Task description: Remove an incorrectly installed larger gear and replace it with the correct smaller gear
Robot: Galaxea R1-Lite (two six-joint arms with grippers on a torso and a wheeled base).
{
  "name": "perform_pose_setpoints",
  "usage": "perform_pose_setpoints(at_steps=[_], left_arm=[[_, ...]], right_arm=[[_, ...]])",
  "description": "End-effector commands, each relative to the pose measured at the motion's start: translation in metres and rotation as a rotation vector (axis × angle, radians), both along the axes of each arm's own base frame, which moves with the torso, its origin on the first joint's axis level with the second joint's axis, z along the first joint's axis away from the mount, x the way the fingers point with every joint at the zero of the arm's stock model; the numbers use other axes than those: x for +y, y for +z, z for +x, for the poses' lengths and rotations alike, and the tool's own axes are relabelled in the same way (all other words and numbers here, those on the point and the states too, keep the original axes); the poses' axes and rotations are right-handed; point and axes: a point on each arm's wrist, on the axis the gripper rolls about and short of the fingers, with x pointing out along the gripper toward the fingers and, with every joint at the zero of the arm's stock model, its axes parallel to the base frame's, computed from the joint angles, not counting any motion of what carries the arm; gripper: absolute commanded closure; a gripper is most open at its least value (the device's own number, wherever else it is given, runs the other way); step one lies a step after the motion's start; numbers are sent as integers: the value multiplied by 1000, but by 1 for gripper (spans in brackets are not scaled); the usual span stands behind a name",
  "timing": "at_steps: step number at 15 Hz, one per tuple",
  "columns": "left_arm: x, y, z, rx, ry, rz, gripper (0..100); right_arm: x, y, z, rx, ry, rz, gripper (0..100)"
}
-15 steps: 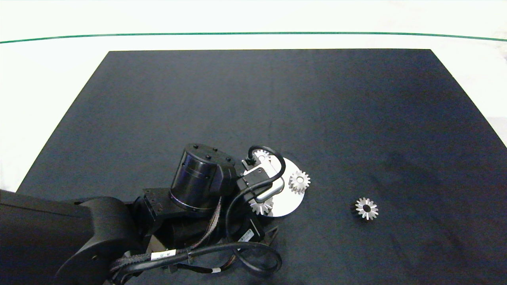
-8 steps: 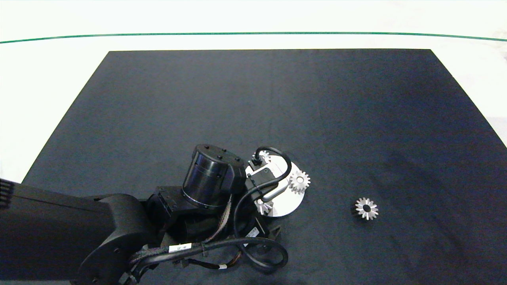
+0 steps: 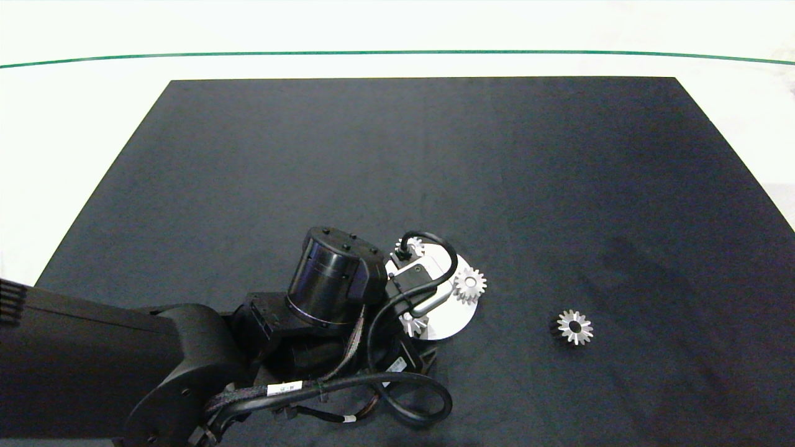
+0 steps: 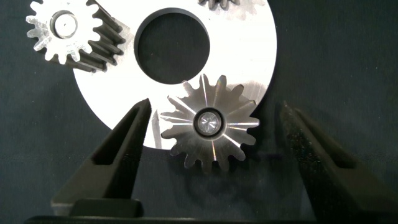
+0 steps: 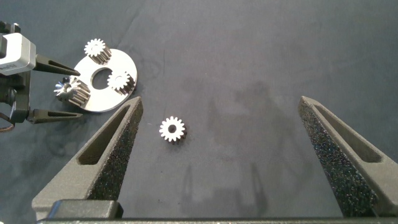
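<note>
Larger gear (image 4: 210,122) sits on a pin at the rim of the round metal plate (image 4: 249,43), star face up, squarely between our left gripper (image 4: 211,134) fingers. Jaws spread wide, a finger on either side of the gear, neither touching the teeth as far as we can see. Gear is round, so no long axis to line up; its bore axis points up toward the wrist, so we judge the coming move is close, then lift straight off. Left arm is right on it. Right gripper (image 5: 227,146) hangs well apart, jaws spread, empty, with the smaller gear (image 5: 172,129) loose on the black mat (image 3: 435,155), nearer that side.
</note>
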Motion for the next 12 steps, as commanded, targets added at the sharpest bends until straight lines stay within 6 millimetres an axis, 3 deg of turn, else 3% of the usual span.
perform_pose_setpoints(at_steps=[1,12], left_arm=[[0,1,0,-5,1,-2,23],[-3,-3,3,5,1,8,46]], right_arm=[[0,0,-1,-3,1,0,0],[0,0,-1,-3,4,0,0]])
